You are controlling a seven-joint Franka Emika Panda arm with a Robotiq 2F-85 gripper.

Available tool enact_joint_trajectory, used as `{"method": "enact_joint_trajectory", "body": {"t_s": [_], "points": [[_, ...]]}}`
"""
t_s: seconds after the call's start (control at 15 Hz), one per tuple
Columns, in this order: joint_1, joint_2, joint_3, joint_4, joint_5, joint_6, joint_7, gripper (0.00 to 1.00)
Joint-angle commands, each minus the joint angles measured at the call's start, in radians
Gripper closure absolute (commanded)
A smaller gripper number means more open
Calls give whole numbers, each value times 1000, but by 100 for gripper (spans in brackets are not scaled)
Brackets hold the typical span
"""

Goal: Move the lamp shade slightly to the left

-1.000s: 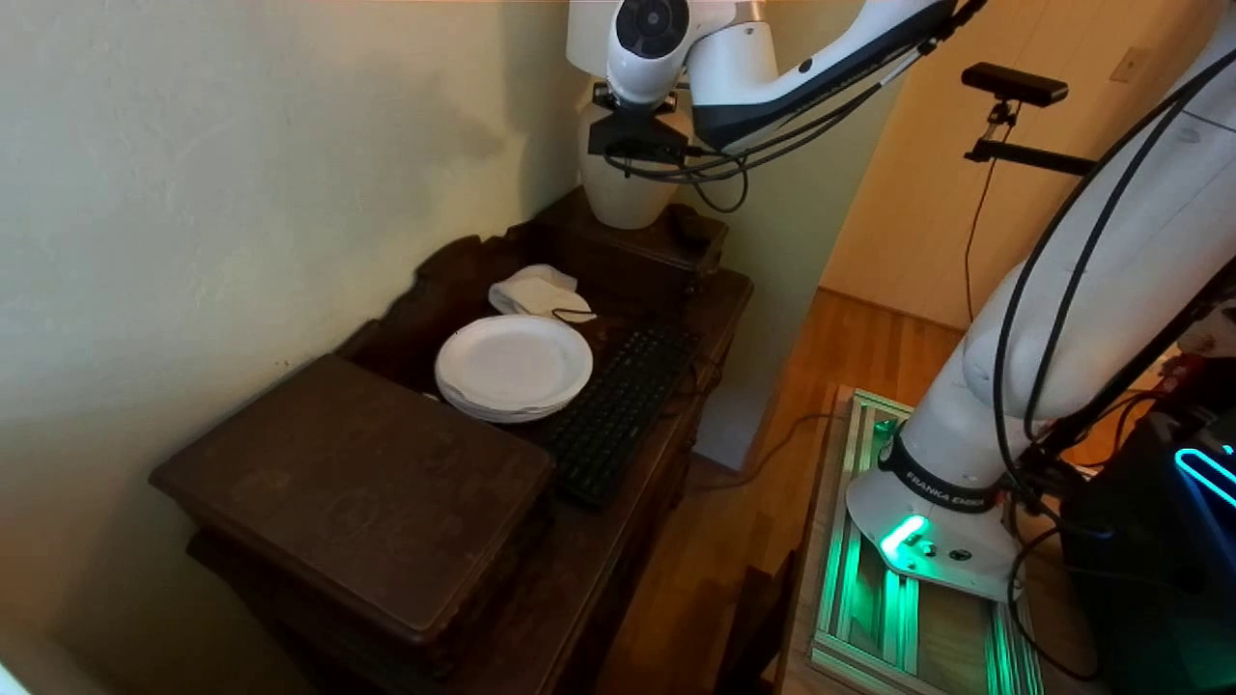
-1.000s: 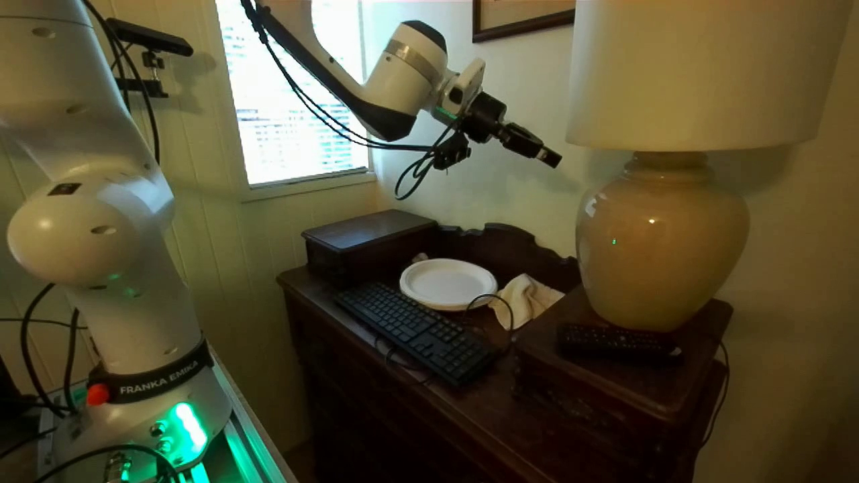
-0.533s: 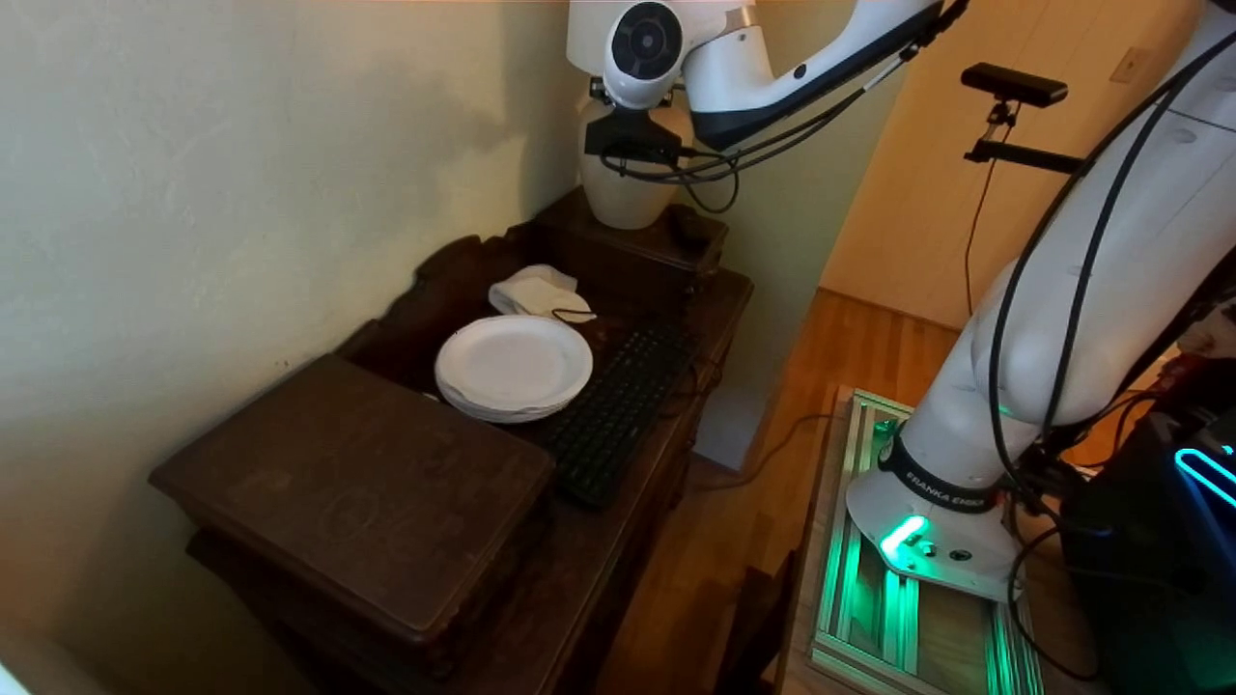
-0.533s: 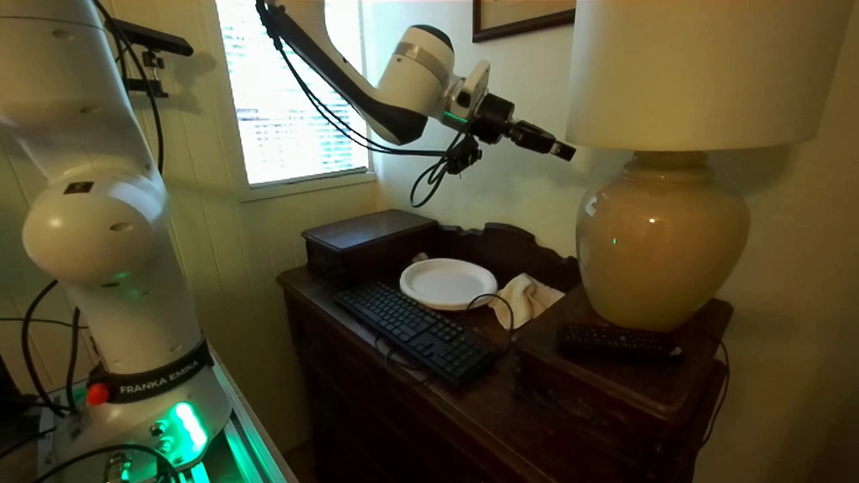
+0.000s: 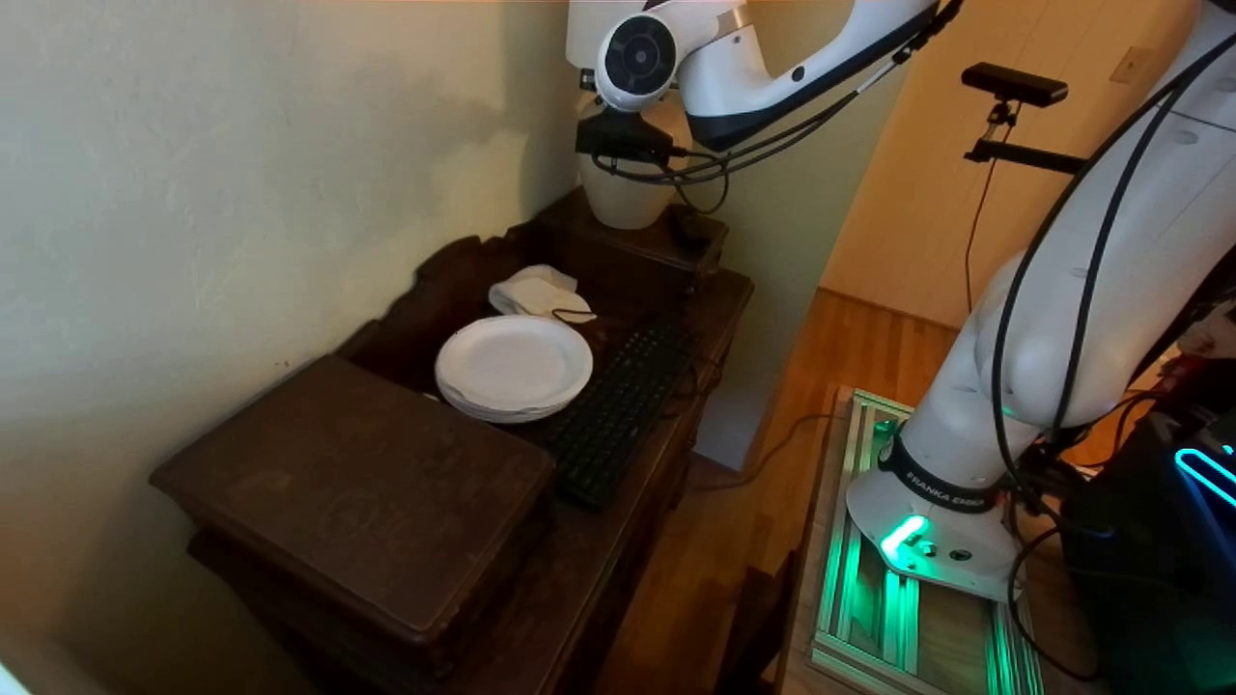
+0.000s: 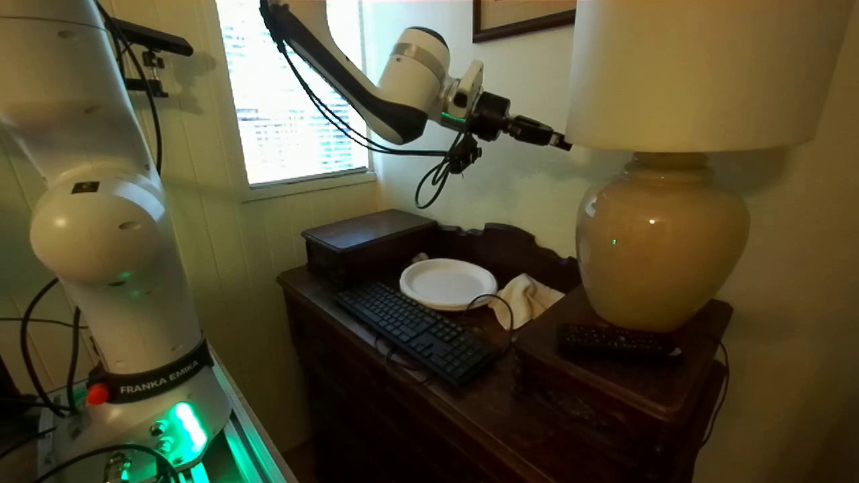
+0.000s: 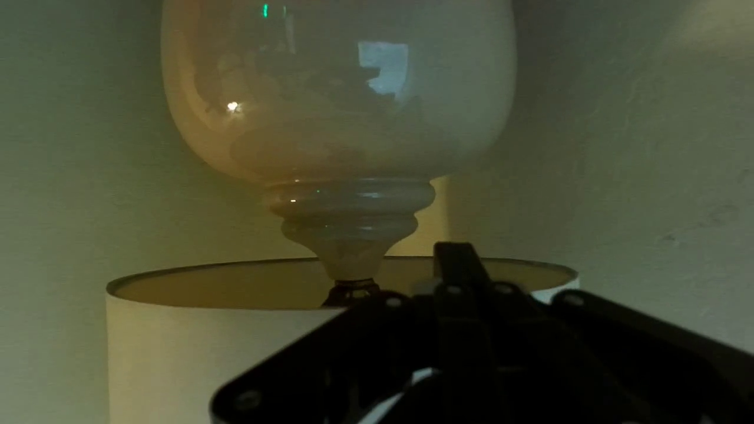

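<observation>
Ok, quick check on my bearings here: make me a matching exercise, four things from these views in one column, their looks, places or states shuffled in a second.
Things
1. lamp shade
2. gripper
3. remote control
4. plates

Looks, places, states
A. black, lying beside the lamp base
B. drum-shaped, above the lamp base
C. white, stacked beside the keyboard
D. shut, near the lamp shade's lower edge

Pairs: 1-B; 2-D; 3-A; 4-C
</observation>
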State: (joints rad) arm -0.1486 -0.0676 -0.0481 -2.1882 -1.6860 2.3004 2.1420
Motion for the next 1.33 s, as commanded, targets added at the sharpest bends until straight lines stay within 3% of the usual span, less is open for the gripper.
{"method": "enact_joint_trajectory", "body": {"t_s": [0.0, 1.27], "points": [[28, 3, -15, 10, -58, -27, 52, 100], [60, -33, -9, -3, -125, -96, 114, 100]]}}
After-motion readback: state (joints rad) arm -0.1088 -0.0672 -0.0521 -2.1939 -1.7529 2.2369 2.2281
